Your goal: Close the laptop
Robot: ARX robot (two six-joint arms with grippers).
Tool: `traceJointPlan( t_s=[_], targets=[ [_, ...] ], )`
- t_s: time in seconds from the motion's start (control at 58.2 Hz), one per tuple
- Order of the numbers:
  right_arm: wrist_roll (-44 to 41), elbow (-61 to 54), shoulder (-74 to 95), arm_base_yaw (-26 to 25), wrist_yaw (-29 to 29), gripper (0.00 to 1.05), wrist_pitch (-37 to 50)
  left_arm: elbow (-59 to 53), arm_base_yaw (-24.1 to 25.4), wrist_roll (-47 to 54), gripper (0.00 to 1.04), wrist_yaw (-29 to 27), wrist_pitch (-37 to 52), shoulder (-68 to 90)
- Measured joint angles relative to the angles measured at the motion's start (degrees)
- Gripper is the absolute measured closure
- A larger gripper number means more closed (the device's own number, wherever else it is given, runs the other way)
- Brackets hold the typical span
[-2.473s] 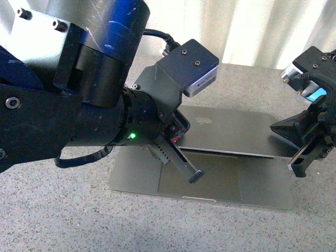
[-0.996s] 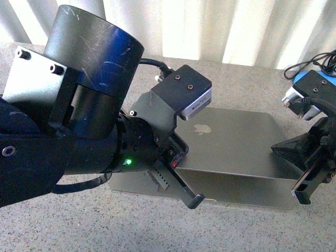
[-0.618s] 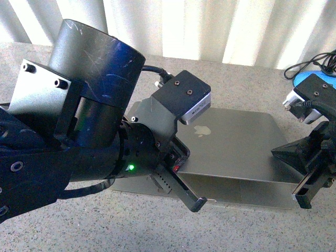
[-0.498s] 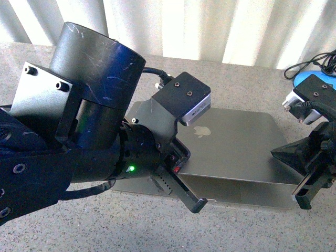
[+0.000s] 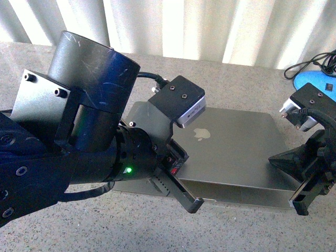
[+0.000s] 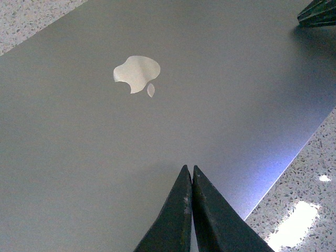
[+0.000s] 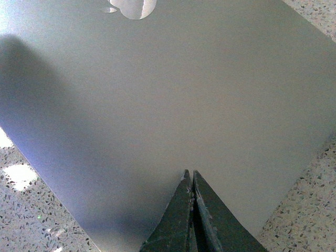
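Counted one table (image 5: 252,231), one curtain (image 5: 210,26), two arms, one laptop (image 5: 236,152), two grippers, one blue object (image 5: 314,80), one cable (image 5: 307,65) and one logo (image 6: 136,73).

Found speckled table bare and open along the near side and between the laptop's far edge and the curtain.

Saw the left arm (image 5: 79,131) filling the near-left of the front view and covering much of the laptop's left side.

Found the laptop flat in the middle of the table, lid facing up, lowered almost onto the base yet not fully shut: a narrow wedge of gap showed along the near edge, with a strip of base beneath.

Found the left gripper (image 6: 188,176) pinched together on nothing, tips over the lid short of the logo; could not tell whether touching.

Found the right gripper (image 7: 190,176) likewise pinched together, empty, at the lid's right edge; contact unclear.

Made out the blue object only in part, at the far right, cut off by the frame and overlapped by the right arm, with the dark cable looping beside it.
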Motion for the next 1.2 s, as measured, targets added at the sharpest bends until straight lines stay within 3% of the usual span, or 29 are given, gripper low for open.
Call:
traceJointPlan(
  t_s=[1.202],
  targets=[
    [-0.8, -0.8, 1.4, -0.1, 0.5, 1.04, 0.5, -2.9, 1.7, -3.8, 1.01, 3.1, 4.5, 2.0]
  ],
)
